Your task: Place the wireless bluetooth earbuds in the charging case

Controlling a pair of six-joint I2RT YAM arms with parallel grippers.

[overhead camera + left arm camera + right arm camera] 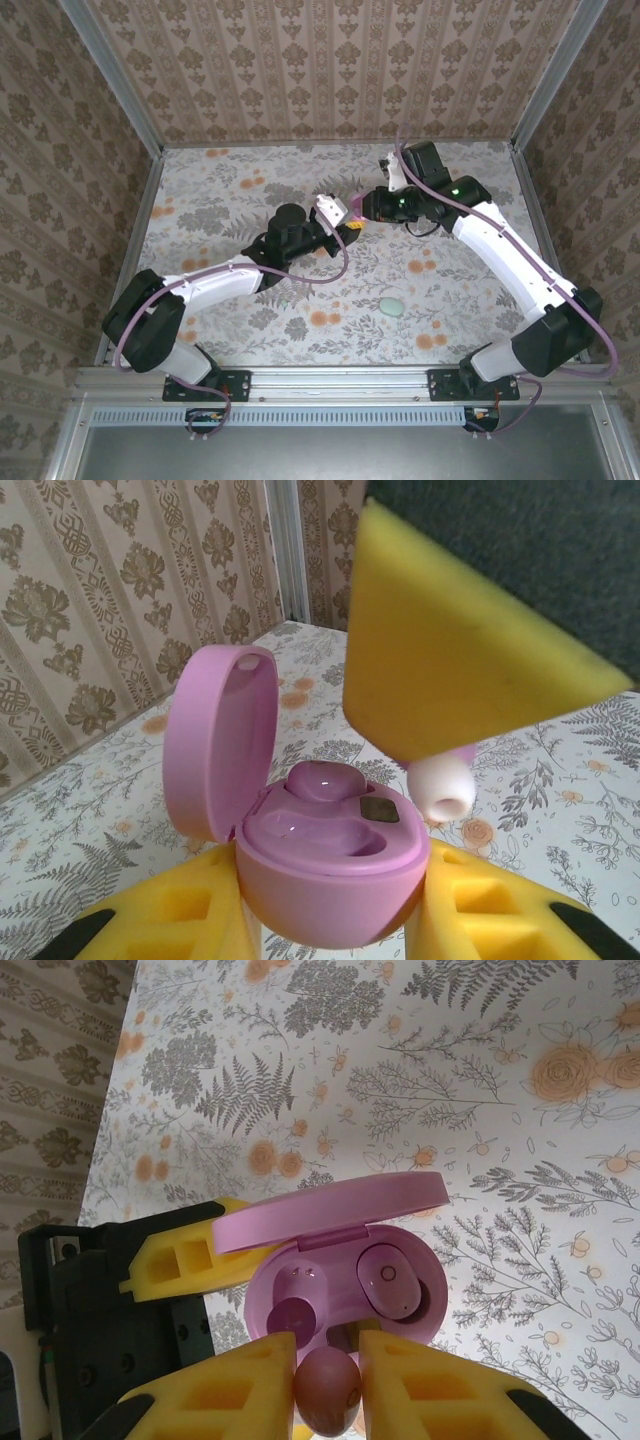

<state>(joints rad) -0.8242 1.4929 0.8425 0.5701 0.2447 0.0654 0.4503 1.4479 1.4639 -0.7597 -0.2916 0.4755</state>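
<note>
Progress: half | case point(330, 875) being clamped, lid open, by left gripper point(335, 925) | first bud point(390, 1280) being carried seated inside case | second bud point(325, 1392) being pinched by right gripper point(325, 1365) just above case, insertion pending.

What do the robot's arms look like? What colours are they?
The left arm and the right arm both have smooth white tube-shaped parts joined by chunky black joints. A thin purple cable loops along each arm. The fingers are bright yellow blocks with hollow cut-outs and black patches. A tiny green light glows on the right arm.
</note>
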